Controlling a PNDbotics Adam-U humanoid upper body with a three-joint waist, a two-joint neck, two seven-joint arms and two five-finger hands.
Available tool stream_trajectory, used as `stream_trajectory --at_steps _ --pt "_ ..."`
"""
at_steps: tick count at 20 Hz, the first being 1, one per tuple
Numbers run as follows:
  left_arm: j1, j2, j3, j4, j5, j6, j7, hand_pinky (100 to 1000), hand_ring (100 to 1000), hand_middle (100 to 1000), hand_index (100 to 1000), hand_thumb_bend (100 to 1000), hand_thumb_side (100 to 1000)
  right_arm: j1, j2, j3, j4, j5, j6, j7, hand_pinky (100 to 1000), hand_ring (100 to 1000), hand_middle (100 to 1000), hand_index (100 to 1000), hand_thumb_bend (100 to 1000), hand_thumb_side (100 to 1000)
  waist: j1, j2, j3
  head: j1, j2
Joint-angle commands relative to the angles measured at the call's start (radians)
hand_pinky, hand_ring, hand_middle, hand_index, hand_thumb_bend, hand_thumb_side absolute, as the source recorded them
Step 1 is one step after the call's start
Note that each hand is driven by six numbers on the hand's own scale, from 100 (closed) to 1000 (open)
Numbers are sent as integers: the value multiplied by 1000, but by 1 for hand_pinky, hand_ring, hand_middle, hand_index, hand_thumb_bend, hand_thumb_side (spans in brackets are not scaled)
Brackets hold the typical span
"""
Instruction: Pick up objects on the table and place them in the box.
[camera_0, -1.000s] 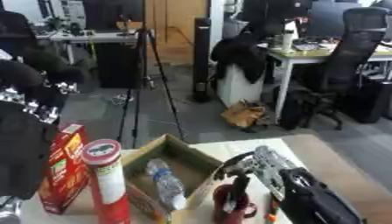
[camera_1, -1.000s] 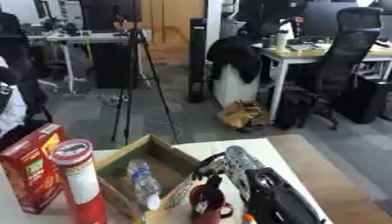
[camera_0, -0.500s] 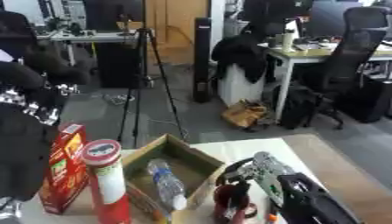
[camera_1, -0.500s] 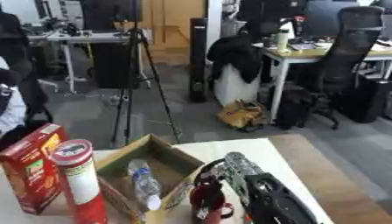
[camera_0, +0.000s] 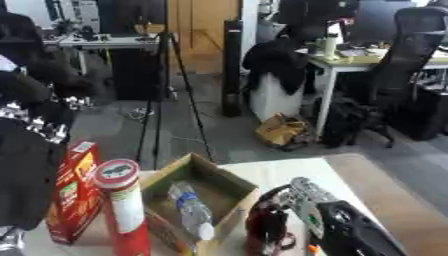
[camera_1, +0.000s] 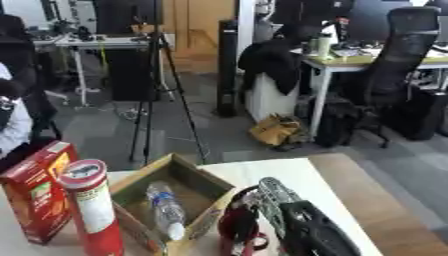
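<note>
this is an office used also as a lab. at the back stand white work tables (camera_0: 350, 60) with monitors (camera_0: 385, 20) and a bottle (camera_0: 330, 47), black office chairs (camera_0: 411, 55), a jacket (camera_0: 276, 65) hanging on one chair, a tripod (camera_0: 166, 85) and a bag (camera_0: 280, 131) on the grey floor (camera_0: 210, 135).

At lower centre of the frame an open cardboard box (camera_0: 229, 186) sits askew, a clear plastic bottle (camera_0: 192, 217) with a white cap lying inside. A tall red canister (camera_0: 123, 210) stands upright at its left, beside a red carton (camera_0: 73, 195). A dark red object (camera_0: 267, 232) stands at the box's right.
</note>
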Motion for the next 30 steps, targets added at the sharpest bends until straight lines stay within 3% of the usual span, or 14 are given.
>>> stream_trajectory --at_steps 1,7,11,12,20,30 --pt "-13 -3 2 -9 -3 0 -2 965 675 625 615 100 774 -27 -10 -12 2 1 -2 0 743 911 950 1000 866 476 1 -13 1 -3 -10" --pt "-12 -4 2 -9 -5 0 -3 966 675 625 614 100 774 -27 -9 -17 9 -11 -4 -8 680 884 934 1000 833 443 3 -13 -1 -3 -11" --pt "-12 -4 2 -9 -6 0 -3 968 676 625 614 100 773 -29 -10 -17 7 -22 -2 -11 597 858 926 1000 790 417 4 -13 -1 -3 -11" --pt "-12 -4 2 -9 -7 0 -3 969 676 625 613 100 772 -29 -10 -16 7 -23 -2 -11 542 847 922 1000 765 388 4 -14 -1 -3 -11" --pt "-12 -5 3 -9 -9 4 -5 973 677 626 613 100 771 -35 -11 -19 16 -23 0 -19 420 813 907 1000 710 335 4 -14 -1 -2 -14" --pt "-13 -6 3 -9 -9 5 -1 976 677 625 613 100 774 -39 -11 -20 20 -27 5 -35 368 778 859 1000 668 343 4 -14 -3 0 -16"
